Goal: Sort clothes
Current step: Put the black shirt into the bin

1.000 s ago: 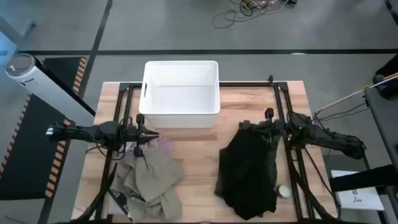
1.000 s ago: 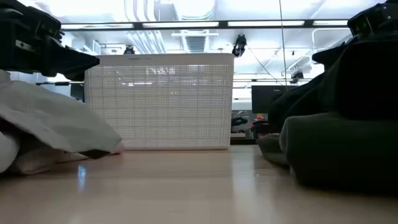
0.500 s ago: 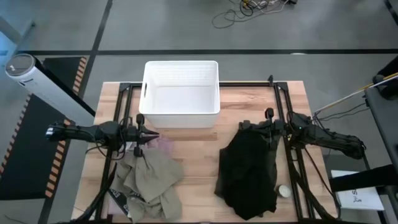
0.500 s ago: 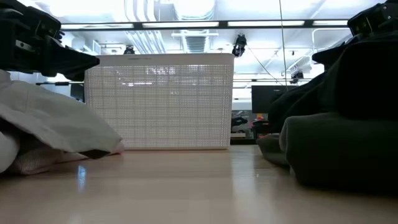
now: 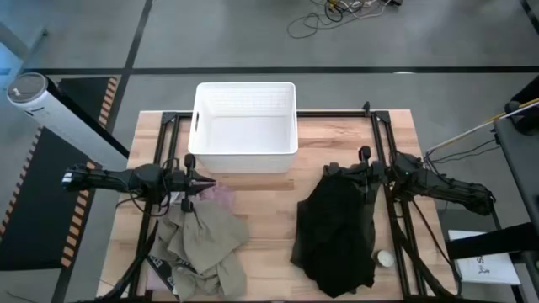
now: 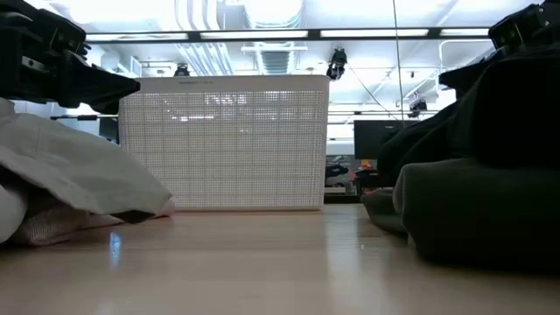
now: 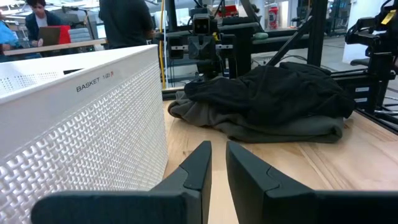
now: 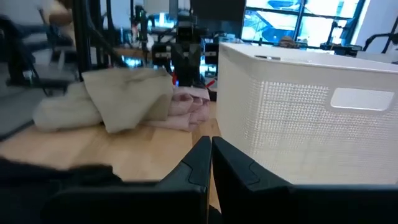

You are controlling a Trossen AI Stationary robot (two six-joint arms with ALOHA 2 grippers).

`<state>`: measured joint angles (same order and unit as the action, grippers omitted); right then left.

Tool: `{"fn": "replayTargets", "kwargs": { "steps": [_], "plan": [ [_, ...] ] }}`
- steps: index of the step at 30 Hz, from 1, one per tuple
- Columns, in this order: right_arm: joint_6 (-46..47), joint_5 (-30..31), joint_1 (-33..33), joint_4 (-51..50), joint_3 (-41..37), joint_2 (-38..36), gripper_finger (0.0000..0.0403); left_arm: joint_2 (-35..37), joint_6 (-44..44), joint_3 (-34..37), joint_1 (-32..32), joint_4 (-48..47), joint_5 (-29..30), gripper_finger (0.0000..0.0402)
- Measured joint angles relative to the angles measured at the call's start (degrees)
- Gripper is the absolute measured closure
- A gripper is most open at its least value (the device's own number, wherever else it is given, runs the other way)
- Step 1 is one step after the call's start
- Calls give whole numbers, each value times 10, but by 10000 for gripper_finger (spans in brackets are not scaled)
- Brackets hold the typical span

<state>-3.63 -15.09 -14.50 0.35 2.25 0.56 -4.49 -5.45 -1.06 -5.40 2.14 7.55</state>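
A khaki-tan heap (image 5: 202,244) lies on the table's near left, with the pale pink shirt (image 5: 222,195) under its far edge; both show in the right wrist view (image 8: 124,99). A black heap (image 5: 337,231) lies at the near right, resting on a dark olive garment (image 7: 280,127). My left gripper (image 5: 202,183) is shut and empty above the far end of the khaki heap. My right gripper (image 5: 330,171) is shut and empty above the far end of the black heap. No teal-blue garment shows.
The white plastic bin (image 5: 245,126) stands at the table's far middle, between the two grippers. Bare wood lies between the two heaps. A small white round thing (image 5: 384,258) lies near the black heap's near right. People sit in the room behind (image 7: 37,18).
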Motion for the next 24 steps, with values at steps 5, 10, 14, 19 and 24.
{"fn": "replayTargets", "kwargs": {
  "steps": [5,10,14,19,24],
  "plan": [
    [73,-1,0,116,1,0,403,0,0,0,0,0,0,365],
    [112,1,0,206,2,3,403,0,0,0,0,0,0,365],
    [161,-27,2,228,10,16,403,0,0,0,0,0,0,365],
    [212,-67,15,215,45,79,403,-2,0,0,0,0,0,365],
    [188,-72,33,138,119,167,403,-2,0,0,0,0,0,365]
  ]
}}
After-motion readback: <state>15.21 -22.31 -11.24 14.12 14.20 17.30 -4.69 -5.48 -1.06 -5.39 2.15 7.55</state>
